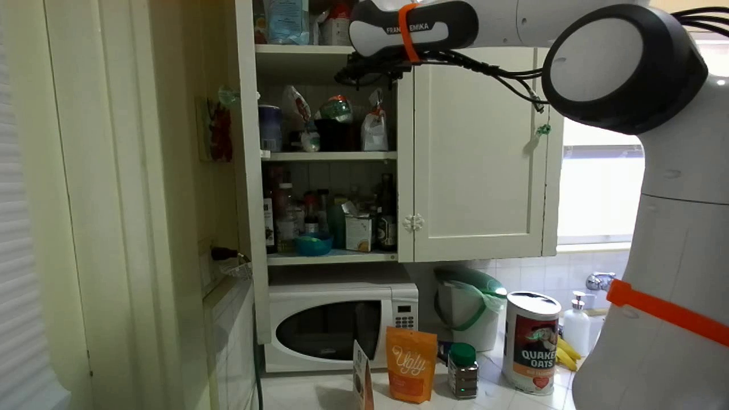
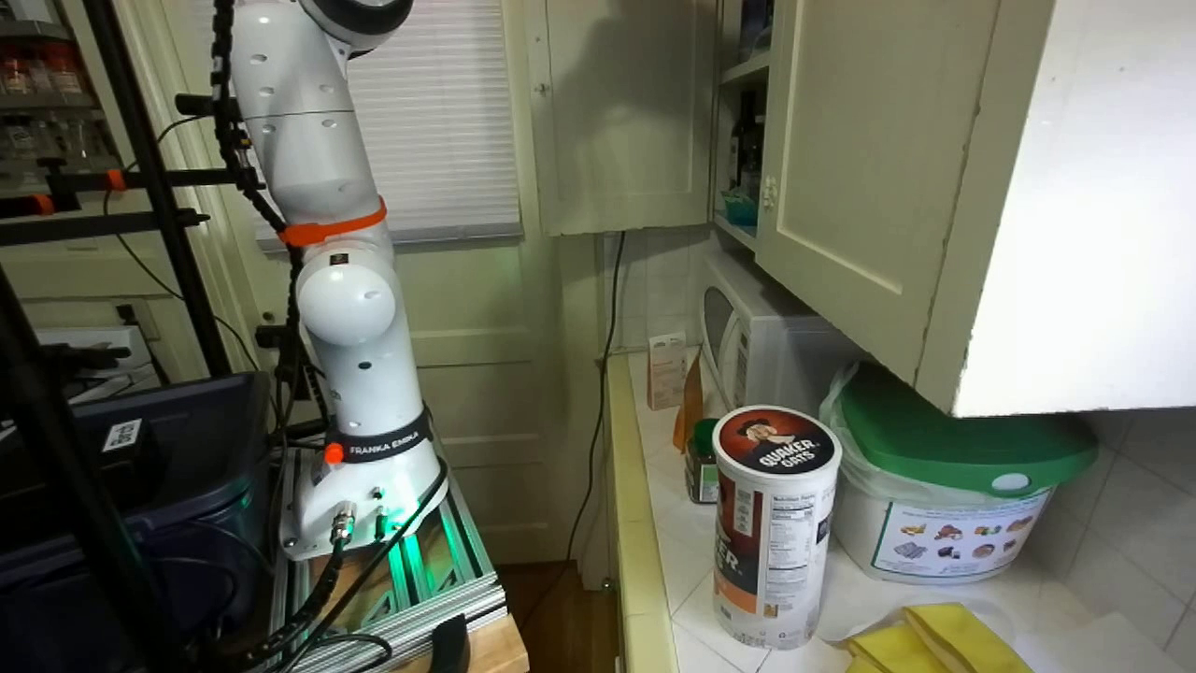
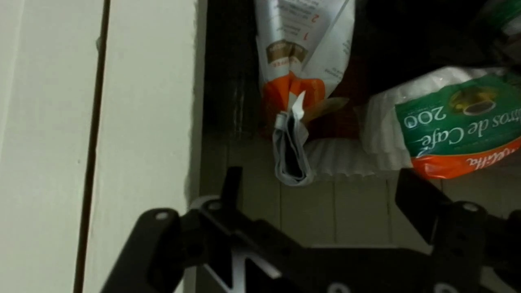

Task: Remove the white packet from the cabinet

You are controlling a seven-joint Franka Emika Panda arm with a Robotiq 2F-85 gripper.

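Observation:
The white packet [image 1: 374, 131], a whitish bag with an orange band and a rolled top, stands upright on the middle shelf of the cabinet [image 1: 478, 159], near the shelf's right end. In the wrist view the packet [image 3: 307, 44] has its rolled top pointing toward my gripper [image 3: 319, 173]. My gripper is open and empty; the rolled top shows between its fingers, nearer the left one, not touching. In an exterior view my gripper [image 1: 373, 82] is just above the packet, in the cabinet opening. The other exterior view shows the cabinet [image 2: 869, 168] but neither packet nor gripper.
The cabinet's frame post [image 3: 158, 101] is close beside the left finger. A green coffee-filter pack [image 3: 460, 122] lies left of the packet. The upper shelf [image 1: 302, 49] is above the gripper. A microwave [image 1: 342, 330], orange pouch [image 1: 411, 364] and oats canister [image 1: 531, 341] stand below.

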